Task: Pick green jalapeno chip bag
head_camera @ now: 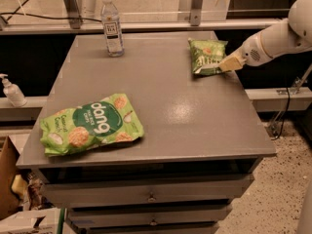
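The green jalapeno chip bag [206, 56] is small and dark green with white lettering. It is at the far right of the grey table [170, 116], near the right edge. My gripper [228, 64] reaches in from the right on the white arm and is shut on the bag's right edge. The bag is tilted up slightly, with a shadow under its left side.
A larger bright-green "dang" bag [91, 124] lies at the front left of the table. A water bottle [112, 26] stands at the back left. A soap dispenser [12, 91] stands on a ledge left of the table. Drawers [151, 196] are below the tabletop.
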You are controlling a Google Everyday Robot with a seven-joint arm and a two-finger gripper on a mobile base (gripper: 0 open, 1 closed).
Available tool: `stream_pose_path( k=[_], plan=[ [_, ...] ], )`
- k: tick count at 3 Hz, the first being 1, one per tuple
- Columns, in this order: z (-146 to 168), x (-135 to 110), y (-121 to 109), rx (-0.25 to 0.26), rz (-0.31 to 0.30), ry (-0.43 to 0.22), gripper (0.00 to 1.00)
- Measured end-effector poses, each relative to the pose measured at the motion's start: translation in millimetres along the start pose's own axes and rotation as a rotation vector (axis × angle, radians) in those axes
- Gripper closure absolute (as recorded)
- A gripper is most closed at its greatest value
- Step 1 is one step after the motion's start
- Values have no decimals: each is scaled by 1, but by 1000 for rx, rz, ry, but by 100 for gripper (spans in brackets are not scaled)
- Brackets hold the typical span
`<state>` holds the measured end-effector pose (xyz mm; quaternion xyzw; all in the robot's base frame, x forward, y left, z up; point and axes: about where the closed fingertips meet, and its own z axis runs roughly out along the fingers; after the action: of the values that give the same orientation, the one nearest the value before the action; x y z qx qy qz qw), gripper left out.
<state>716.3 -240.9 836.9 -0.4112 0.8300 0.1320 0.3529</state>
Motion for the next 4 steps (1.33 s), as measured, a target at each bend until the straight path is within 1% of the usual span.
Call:
stream_pose_path(
  k=[1,2,3,4],
  plan=[
    [-10,-22,16,-43,-35,-32,100],
    [-28,-66,38,-102,-81,-120,100],
    [-56,-109,55,-135,-129,-215,100],
    [-105,-145,55,-131,-175,-323,100]
  ],
)
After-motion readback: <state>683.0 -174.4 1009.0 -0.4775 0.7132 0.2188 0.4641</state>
